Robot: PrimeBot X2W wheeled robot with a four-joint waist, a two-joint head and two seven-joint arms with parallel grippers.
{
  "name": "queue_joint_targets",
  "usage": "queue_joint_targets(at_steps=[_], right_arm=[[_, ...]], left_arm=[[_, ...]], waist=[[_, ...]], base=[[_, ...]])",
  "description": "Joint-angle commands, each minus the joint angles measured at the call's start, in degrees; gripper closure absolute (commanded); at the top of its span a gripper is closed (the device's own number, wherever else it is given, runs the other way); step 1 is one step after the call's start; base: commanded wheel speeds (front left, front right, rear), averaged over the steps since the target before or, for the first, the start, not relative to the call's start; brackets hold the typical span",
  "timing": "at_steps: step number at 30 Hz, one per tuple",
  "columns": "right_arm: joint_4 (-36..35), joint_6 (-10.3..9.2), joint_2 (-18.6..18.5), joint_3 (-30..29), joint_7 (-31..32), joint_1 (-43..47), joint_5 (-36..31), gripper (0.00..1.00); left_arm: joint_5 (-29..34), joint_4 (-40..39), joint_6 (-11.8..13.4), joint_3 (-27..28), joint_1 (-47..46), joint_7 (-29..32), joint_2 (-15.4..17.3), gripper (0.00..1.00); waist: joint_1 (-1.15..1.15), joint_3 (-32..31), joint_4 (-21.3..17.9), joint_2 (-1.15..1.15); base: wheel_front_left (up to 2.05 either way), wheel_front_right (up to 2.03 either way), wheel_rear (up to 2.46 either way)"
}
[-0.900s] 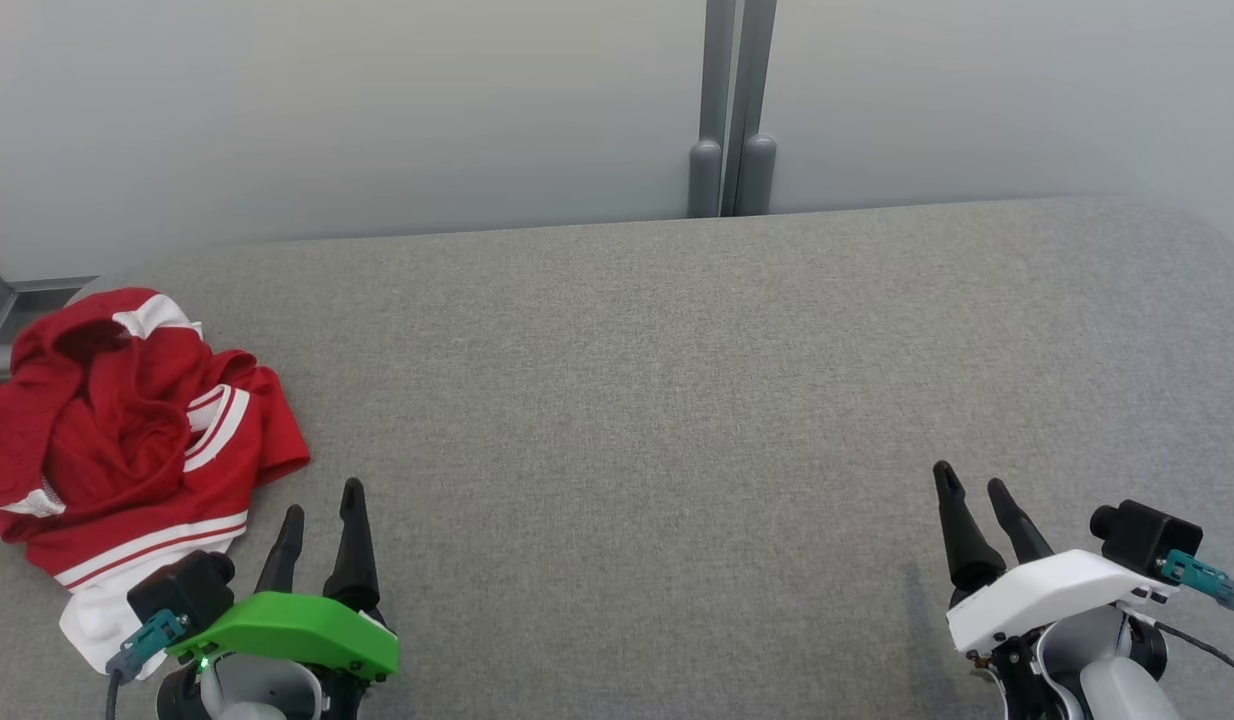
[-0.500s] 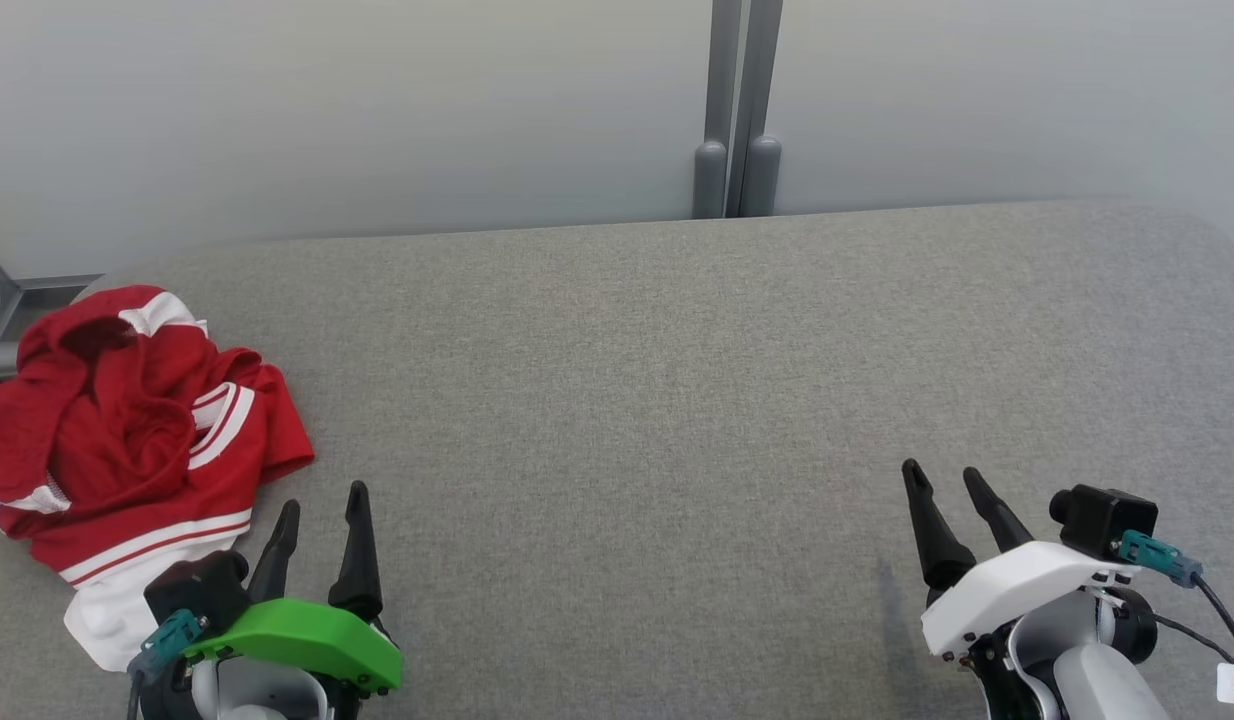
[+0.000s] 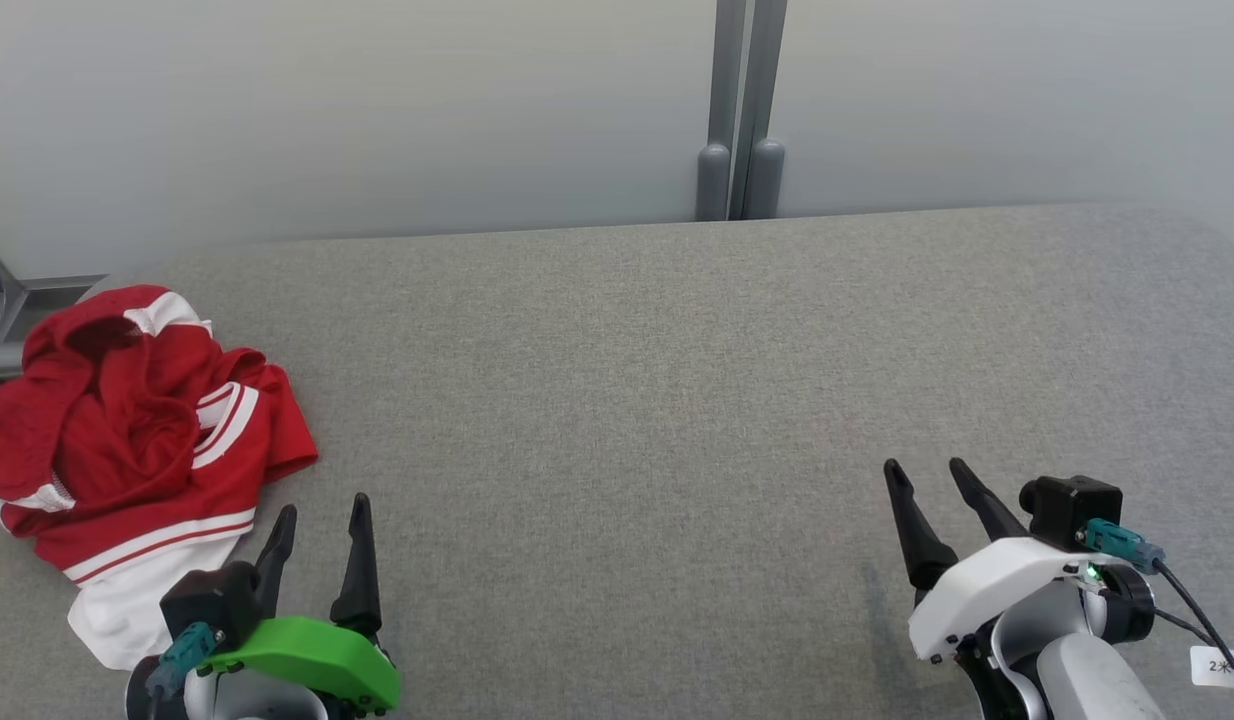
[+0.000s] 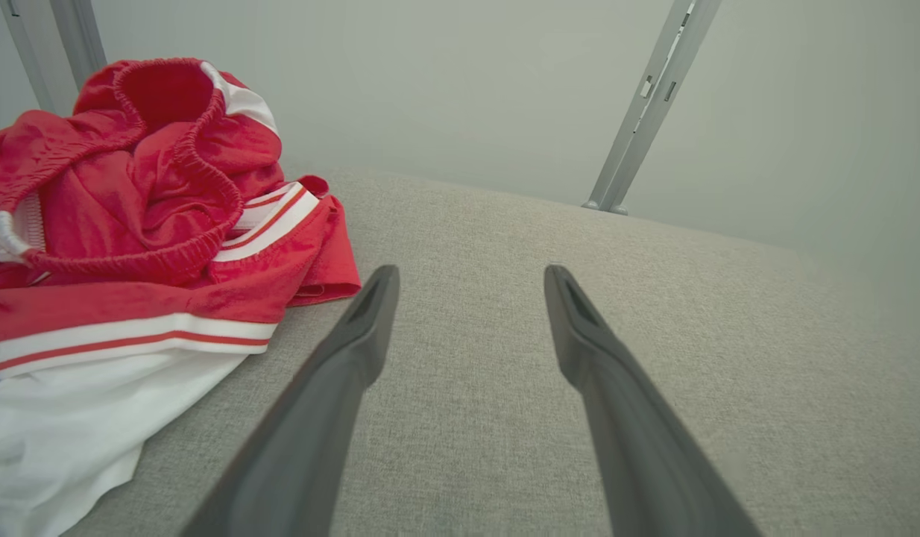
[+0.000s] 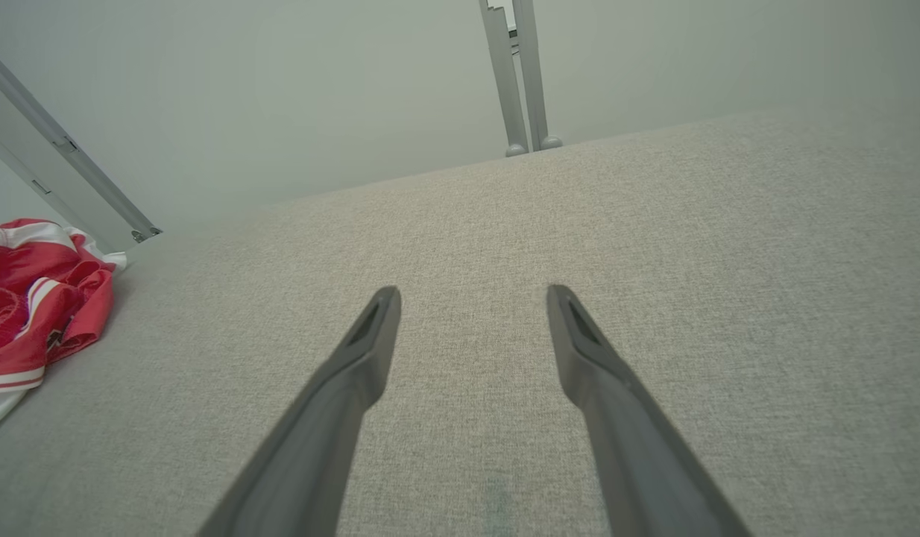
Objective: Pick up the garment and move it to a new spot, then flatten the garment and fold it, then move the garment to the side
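As seen from the head camera, garment (image 3: 127,440): crumpled in a heap, red with white stripes and a white part on its near side, lying at the far left of the grey fabric surface (image 3: 617,400).
Left gripper (image 3: 324,505): shown at the lower left under a green cover, fingers spread with nothing between them, just beside the garment's near right edge.
Right gripper (image 3: 924,464): shown at the lower right under a white cover, fingers parted and empty, well apart from the garment.
Posts (image 3: 740,110): two grey uprights set side by side behind the surface's far edge.
Left wrist view, garment (image 4: 132,224): a gathered elastic waistband is seen at the top of the heap; the red hem lies just beside the left finger's tip, and contact cannot be told.
Left wrist view, left gripper (image 4: 471,272): both dark fingers are spread wide over bare fabric, nothing gripped.
Right wrist view, right gripper (image 5: 473,291): fingers are spread over bare surface, nothing gripped.
Right wrist view, garment (image 5: 35,298): seen at the left edge, well away from the fingers, near a slanted grey rail (image 5: 65,149).
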Motion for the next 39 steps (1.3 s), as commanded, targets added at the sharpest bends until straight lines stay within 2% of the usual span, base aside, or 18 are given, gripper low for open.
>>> queue_joint_targets(at_steps=[1,39], right_arm=[[-0.09,0.01,-0.36,0.38,-0.55,-1.05,-1.38,0.00],[2.34,0.01,0.44,3.56,-4.80,-2.24,-15.25,0.00]], left_arm=[[1.35,-0.18,-0.29,-0.02,0.30,-0.45,0.68,0.00],[14.11,1.50,0.32,-1.88,1.06,-4.69,1.59,0.00]], waist=[[0.00,-0.02,-0.03,0.00],[0.00,-0.78,0.44,0.00]], base=[[0.00,0.00,0.00],[0.00,0.00,0.00]])
